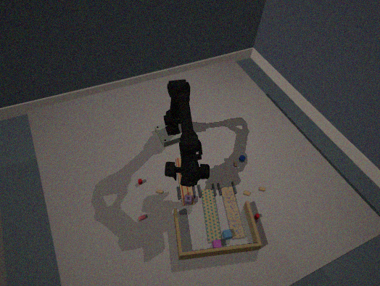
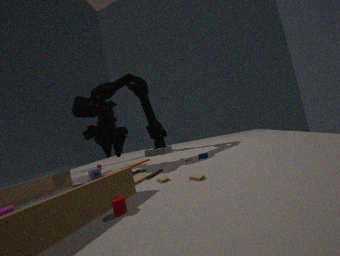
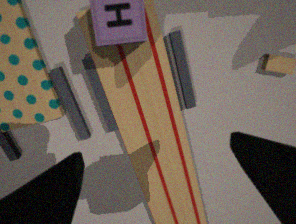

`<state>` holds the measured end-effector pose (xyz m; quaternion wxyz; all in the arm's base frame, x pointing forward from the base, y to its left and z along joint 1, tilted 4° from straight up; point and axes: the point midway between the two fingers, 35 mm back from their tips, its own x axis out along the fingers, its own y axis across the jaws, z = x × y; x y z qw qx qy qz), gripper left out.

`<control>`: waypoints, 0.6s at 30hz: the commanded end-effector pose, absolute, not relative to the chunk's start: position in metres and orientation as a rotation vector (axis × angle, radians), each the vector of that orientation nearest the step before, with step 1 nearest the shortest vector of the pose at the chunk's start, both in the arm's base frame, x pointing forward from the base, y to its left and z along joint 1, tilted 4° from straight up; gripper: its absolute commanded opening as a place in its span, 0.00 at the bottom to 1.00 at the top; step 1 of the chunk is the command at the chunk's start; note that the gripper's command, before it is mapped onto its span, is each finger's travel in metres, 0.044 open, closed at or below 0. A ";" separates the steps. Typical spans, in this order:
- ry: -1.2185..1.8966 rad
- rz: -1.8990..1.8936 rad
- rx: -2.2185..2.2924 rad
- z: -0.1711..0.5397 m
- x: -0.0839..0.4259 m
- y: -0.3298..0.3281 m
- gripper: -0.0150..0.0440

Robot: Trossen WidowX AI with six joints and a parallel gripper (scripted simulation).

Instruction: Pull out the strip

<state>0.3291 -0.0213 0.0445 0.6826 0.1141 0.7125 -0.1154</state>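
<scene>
The labelled cube is purple with a black H on top. It rests near the frame-side end of the red-striped strip, which extends out towards the arm's base and looks raised at that end in the exterior view. My gripper is wide open and empty, pointing down above the strip, on the arm-base side of the cube. A teal-dotted strip and a third patterned strip lie beside it. In the top view the arm hides my fingertips.
A three-sided wooden frame surrounds most of the two other strips. A blue cube and a magenta cube sit inside. Dark rails flank the strips. A red cylinder stands outside the frame.
</scene>
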 end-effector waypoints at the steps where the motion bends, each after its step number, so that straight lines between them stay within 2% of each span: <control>1: 1.598 -0.256 0.252 0.046 0.344 -0.024 1.00; 17: 1.593 -0.256 0.251 0.052 0.406 -0.033 1.00; 18: 1.593 -0.256 0.251 0.052 0.406 -0.033 0.96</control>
